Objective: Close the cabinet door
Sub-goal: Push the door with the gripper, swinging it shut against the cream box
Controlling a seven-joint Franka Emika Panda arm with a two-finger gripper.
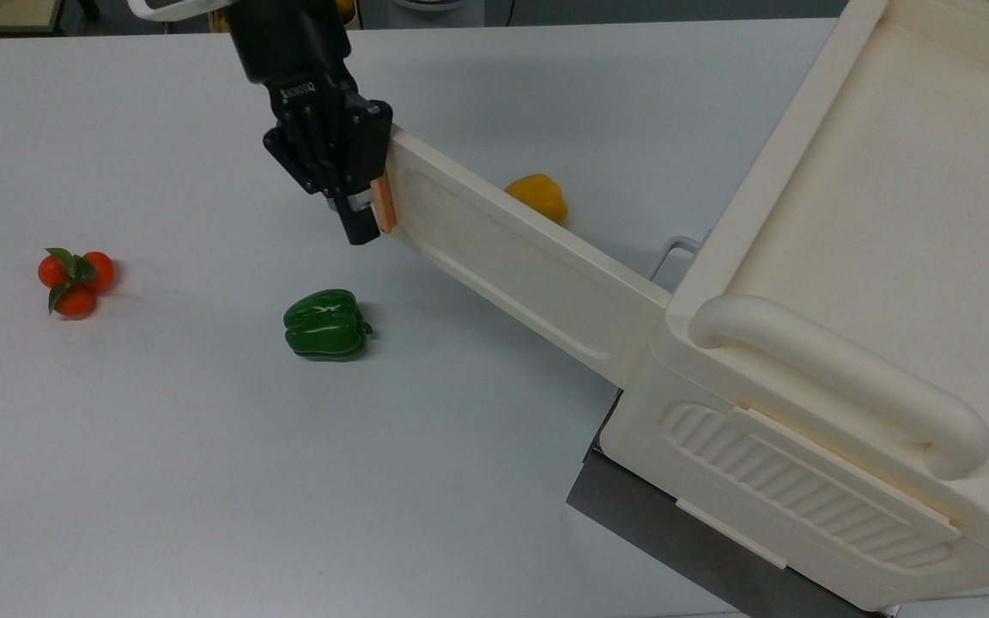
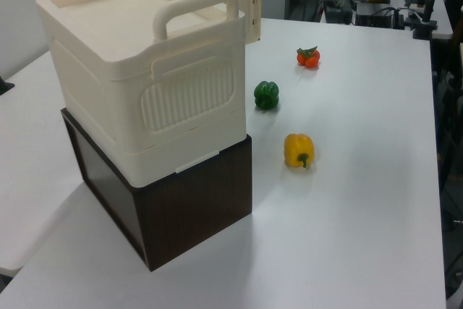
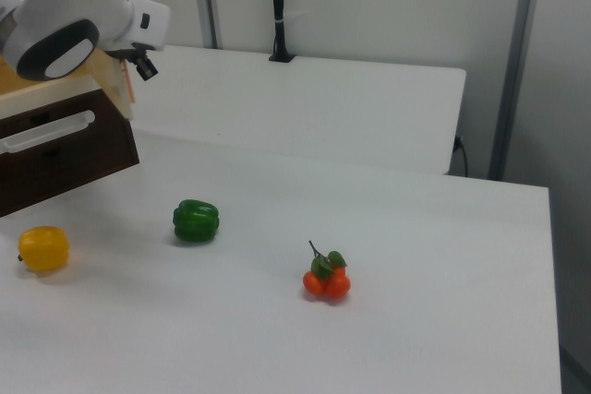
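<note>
Top view: the pincer (image 1: pixel 361 225) sits against the copper handle (image 1: pixel 384 204) at the free end of the cabinet door (image 1: pixel 512 257), which stands swung wide out over the tabletop (image 1: pixel 160 446). It is shut, with nothing in it. It might slide off the handle (barely any purchase there). Left view: the door (image 2: pixel 249 9) juts past the cabinet (image 2: pixel 145 77). Right view: a green pepper (image 3: pixel 196 220) lies nearby, perhaps in the sweep.

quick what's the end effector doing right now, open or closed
End effector: against the handle end of the cabinet door; closed.
</note>
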